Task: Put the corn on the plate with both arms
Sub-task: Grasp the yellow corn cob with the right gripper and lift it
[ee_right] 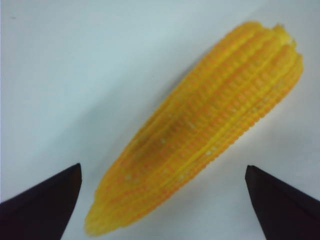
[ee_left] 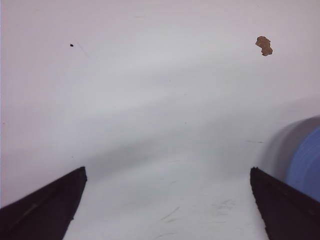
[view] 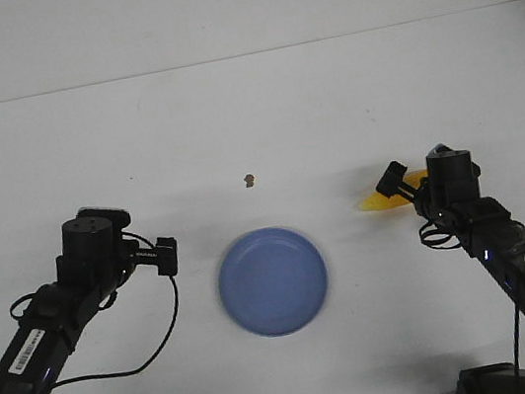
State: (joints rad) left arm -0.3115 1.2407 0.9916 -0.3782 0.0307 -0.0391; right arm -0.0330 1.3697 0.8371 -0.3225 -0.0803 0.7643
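The periwinkle-blue plate [view: 273, 280] lies empty on the white table, front centre; its rim also shows in the left wrist view [ee_left: 306, 160]. The yellow-orange corn [view: 380, 200] lies on the table to the plate's right, mostly hidden behind my right arm. In the right wrist view the corn [ee_right: 200, 132] lies on the table between my wide-apart fingers, untouched. My right gripper [view: 392, 179] is open just above it. My left gripper [view: 166, 255] is open and empty, left of the plate, over bare table.
A small brown crumb [view: 251, 180] lies on the table behind the plate; it also shows in the left wrist view [ee_left: 264, 45]. The table's far edge meets a white wall at the back.
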